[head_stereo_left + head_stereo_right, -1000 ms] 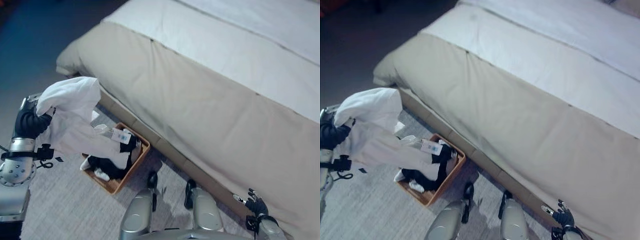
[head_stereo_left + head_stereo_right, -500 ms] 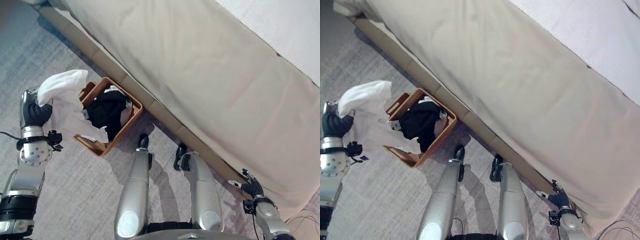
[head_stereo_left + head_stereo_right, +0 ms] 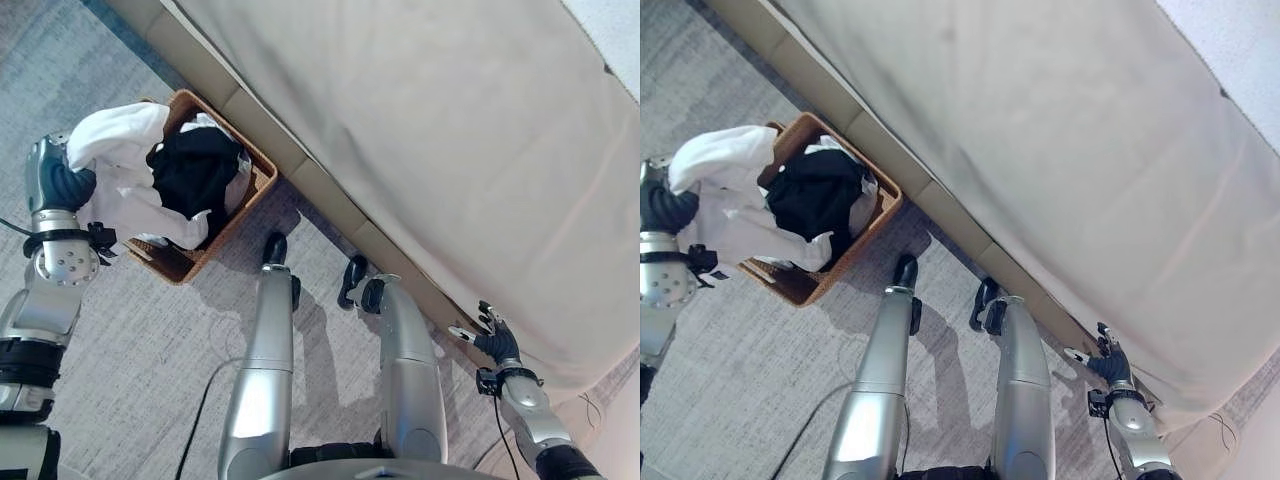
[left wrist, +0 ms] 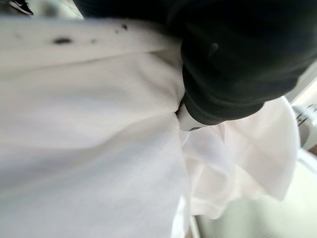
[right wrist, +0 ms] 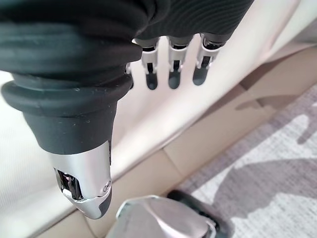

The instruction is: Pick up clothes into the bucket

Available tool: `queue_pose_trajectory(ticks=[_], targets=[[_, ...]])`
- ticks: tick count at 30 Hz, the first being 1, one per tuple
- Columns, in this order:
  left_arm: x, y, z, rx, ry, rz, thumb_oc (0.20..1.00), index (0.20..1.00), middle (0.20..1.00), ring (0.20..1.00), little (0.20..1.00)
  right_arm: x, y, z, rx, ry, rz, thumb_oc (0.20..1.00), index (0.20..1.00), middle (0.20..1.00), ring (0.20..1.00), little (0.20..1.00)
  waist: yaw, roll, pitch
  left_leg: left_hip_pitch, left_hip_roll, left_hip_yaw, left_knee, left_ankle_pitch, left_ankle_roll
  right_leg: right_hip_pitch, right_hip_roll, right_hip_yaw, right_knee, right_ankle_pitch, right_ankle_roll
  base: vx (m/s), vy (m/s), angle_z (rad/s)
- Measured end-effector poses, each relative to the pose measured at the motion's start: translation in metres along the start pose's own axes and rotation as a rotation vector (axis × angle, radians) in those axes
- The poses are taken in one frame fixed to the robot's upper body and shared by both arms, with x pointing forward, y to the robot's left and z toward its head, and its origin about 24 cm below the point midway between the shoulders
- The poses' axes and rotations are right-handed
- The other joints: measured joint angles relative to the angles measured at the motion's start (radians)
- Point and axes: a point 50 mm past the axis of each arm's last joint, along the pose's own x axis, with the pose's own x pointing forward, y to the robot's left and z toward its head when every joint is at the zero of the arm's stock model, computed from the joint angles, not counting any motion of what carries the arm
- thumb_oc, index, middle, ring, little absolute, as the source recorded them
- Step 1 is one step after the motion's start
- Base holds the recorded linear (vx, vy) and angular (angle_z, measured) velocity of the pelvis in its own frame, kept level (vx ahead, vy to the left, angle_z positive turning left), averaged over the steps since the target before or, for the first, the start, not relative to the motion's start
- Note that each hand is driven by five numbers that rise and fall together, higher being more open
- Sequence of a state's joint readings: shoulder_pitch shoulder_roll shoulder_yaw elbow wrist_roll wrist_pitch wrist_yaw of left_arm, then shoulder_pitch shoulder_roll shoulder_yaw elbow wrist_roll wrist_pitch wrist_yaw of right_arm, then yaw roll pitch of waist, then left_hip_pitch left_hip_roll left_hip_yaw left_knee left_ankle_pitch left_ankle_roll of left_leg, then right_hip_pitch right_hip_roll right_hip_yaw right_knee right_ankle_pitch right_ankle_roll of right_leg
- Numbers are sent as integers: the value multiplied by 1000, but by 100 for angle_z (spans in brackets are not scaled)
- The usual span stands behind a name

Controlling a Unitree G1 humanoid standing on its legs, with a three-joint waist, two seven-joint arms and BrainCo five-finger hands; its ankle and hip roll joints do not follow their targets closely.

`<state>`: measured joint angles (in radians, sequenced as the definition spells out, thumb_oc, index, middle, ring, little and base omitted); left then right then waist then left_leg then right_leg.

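A brown wicker basket (image 3: 248,190) stands on the floor beside the bed, with a black garment (image 3: 195,170) inside it. My left hand (image 3: 60,185) is at the basket's outer side, shut on a white garment (image 3: 120,135) that drapes over the rim and down the basket's side. In the left wrist view the white garment (image 4: 89,148) bunches under the hand's dark cover. My right hand (image 3: 492,340) hangs by the bed's lower edge at the right, fingers straight and holding nothing; the right wrist view shows its fingertips (image 5: 171,79) apart.
A beige bed (image 3: 450,130) runs along the top and right, its base (image 3: 330,200) close behind the basket. Grey carpet (image 3: 150,340) spreads out in front of the basket and to its left.
The camera has tilted further down, so the scene has shifted. My left hand with the white garment now sits lower against the basket, with more cloth lying over the rim.
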<state>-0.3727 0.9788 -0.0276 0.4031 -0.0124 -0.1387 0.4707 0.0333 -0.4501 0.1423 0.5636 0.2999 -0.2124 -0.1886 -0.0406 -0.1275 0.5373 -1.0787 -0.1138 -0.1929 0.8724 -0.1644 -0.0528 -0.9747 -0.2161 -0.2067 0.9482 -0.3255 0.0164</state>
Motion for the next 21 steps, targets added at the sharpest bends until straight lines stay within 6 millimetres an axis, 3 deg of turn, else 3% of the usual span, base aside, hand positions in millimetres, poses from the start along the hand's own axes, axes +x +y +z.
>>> queue_pose_trajectory(ticks=[5,7,8,9,21], targets=[[10,4,-1,36,12,12,200,200,200,200,200,3,4,8,3,-34,9,1000,1000,1000,1000,1000,-23,-7,0,-65,2,0,47,-13,5,-56,1,1,30,-5,-1,17,20,-4],[11,4,-3,40,23,19,373,373,373,373,373,3,6,9,2,-40,14,1000,1000,1000,1000,1000,-29,-7,0,-86,4,1,59,-17,5,-77,2,1,36,-6,-1,20,9,-7],[12,3,-4,45,26,15,727,727,727,727,727,3,5,9,2,-37,10,1000,1000,1000,1000,1000,-32,-7,0,-95,4,1,64,-19,6,-84,3,2,39,-6,-1,9,20,-4],[12,1,-3,53,24,3,1000,1000,1000,1000,1000,2,5,8,-1,-32,8,1000,1000,1000,1000,1000,-34,-7,0,-99,5,2,69,-21,7,-88,3,2,43,-7,0,0,0,0],[19,-2,-13,268,45,-69,1000,1000,1000,1000,1000,3,3,9,-16,-43,14,1000,1000,1000,1000,1000,-56,-14,-1,-121,15,10,74,-23,5,-117,8,8,50,-8,0,-7,0,-1]])
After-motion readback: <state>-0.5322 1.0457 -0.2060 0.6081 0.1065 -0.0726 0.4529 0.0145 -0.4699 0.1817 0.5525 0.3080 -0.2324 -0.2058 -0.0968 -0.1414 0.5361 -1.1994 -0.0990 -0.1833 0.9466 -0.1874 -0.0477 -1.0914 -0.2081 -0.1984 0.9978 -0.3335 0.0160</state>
